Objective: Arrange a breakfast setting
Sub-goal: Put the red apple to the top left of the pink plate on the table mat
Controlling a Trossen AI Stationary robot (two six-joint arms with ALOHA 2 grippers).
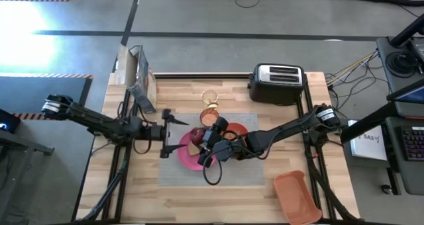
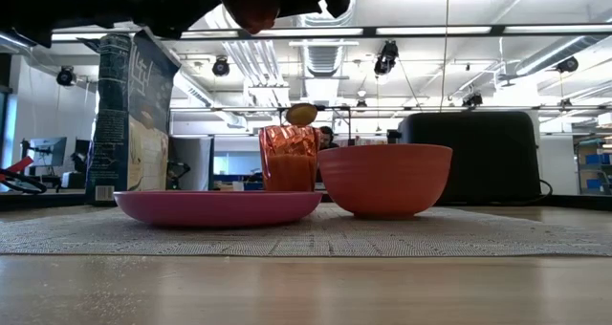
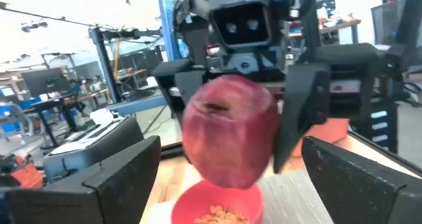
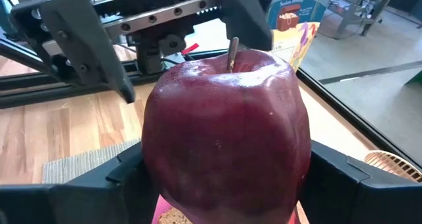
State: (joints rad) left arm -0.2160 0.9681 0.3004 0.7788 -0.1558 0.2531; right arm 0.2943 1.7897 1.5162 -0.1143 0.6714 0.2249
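The right gripper [image 1: 205,142] pinches the apple [image 1: 198,134] above the plate [image 1: 189,157]; toast [image 3: 223,215] lies below. The left gripper [image 1: 171,128], at the apple's nine o'clock, stands spread.

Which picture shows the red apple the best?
The right wrist view: the red apple fills it, stem visible, gripped between the right end effector fingers. The left wrist view shows it blurrier, above the red bowl. From above it is a small red spot. The low view catches only its underside.
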